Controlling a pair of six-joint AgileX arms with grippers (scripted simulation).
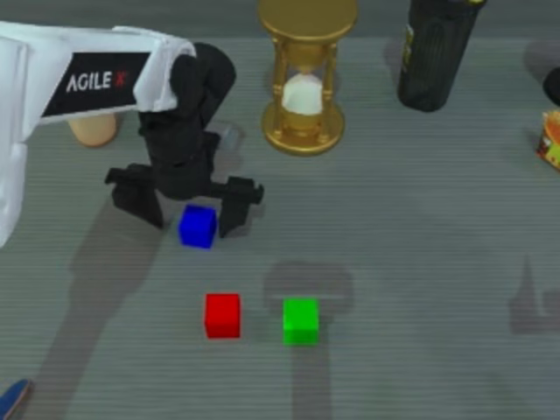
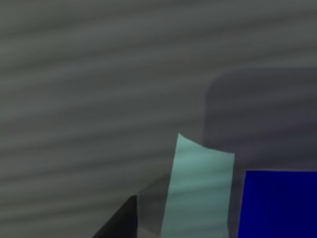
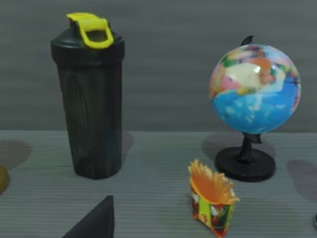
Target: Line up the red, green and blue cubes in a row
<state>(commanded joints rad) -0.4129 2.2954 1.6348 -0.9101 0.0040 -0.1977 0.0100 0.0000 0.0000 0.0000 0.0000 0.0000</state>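
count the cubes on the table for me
3: blue cube between the open left gripper's fingers, red cube nearer the front, green cube just right of red.

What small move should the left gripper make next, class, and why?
Probably close on the blue cube. The left gripper is open with a finger either side of it, while the red cube and green cube already sit side by side nearer the front edge.

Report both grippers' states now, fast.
Left gripper: open, fingers straddling the blue cube, not clamped on it.
Right gripper: out of the top view; only a dark tip shows in its own wrist view, so its state cannot be told.
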